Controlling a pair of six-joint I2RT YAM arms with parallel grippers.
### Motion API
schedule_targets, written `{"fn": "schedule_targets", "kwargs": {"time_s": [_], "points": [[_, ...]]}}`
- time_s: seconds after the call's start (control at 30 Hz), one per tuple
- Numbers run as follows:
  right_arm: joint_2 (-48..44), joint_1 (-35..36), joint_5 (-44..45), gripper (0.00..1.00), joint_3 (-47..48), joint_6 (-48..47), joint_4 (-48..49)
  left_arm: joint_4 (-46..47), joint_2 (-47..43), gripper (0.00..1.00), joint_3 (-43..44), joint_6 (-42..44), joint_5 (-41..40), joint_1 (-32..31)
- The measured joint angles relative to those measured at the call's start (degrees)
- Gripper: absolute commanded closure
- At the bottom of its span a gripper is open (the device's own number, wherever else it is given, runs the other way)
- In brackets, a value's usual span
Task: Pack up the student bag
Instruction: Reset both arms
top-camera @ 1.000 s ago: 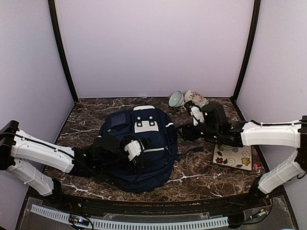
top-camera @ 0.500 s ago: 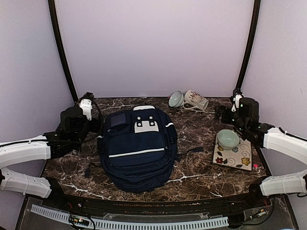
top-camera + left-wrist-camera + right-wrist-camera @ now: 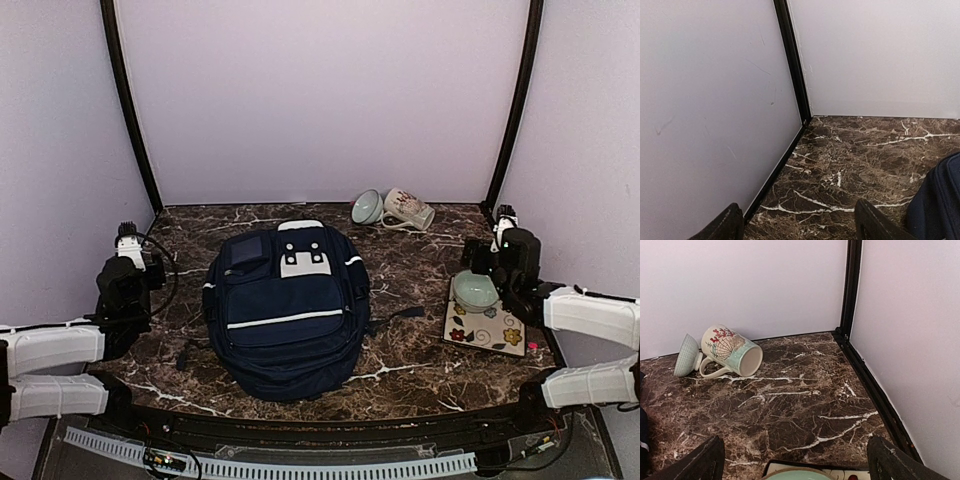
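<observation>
The navy student bag (image 3: 287, 312) lies flat in the middle of the marble table, its zips closed, white patch near its top; its edge shows in the left wrist view (image 3: 940, 200). My left gripper (image 3: 130, 262) is drawn back to the left wall, well left of the bag; in its wrist view (image 3: 805, 225) the fingers stand wide apart and empty. My right gripper (image 3: 497, 258) is drawn back at the right wall, just behind a pale green bowl (image 3: 476, 290); in its wrist view (image 3: 795, 465) it is open and empty.
The green bowl sits on a floral square tile (image 3: 487, 326) at the right. A shell-printed mug (image 3: 408, 208) lies on its side at the back beside a tipped ribbed bowl (image 3: 366, 207); both also show in the right wrist view (image 3: 732, 351). A strap (image 3: 395, 318) trails from the bag's right side.
Both arms left the bag and drew back to the side walls. The green bowl now shows on the floral tile, where the right arm hid it one second ago. The bag lies as before, closed.
</observation>
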Motion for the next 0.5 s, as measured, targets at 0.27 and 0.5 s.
{"fn": "schedule_targets", "kwargs": {"time_s": [0.27,0.5], "points": [[-0.81,-0.44,1.25,0.0,-13.2,-11.65,20.02,16.76,22.12,0.21,-0.7,4.44,9.88,6.38],[8.57,-1.36,4.35,0.02,-15.06,-15.5,35.19,26.88,29.64,0.26,-1.09,4.26,20.15,11.65]]}}
